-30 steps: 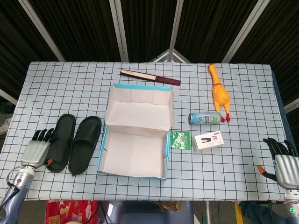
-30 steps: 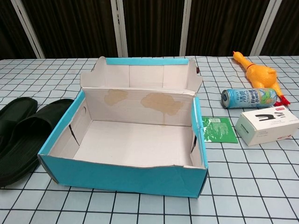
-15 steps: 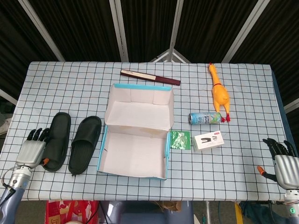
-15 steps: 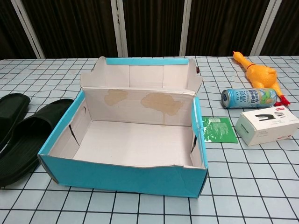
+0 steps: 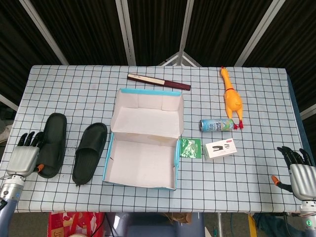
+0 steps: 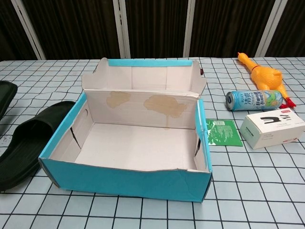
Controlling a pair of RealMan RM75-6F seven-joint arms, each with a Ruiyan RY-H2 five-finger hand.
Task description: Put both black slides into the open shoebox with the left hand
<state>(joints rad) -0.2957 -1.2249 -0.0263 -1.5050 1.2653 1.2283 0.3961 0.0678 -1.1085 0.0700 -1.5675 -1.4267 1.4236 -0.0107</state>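
On table: two black slides (image 5: 51,144) (image 5: 90,152), one open shoebox (image 5: 143,146)

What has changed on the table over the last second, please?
The left hand has drawn back toward the table's left edge, taking the outer slide with it, so a gap has opened between that slide and the other slide, which has not moved. The hand grips the outer slide. The shoebox, the can and the right hand stayed put.

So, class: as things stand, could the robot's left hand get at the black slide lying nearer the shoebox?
Not yet. The left hand is holding the other slide, though only bare tablecloth separates that from the nearer slide.
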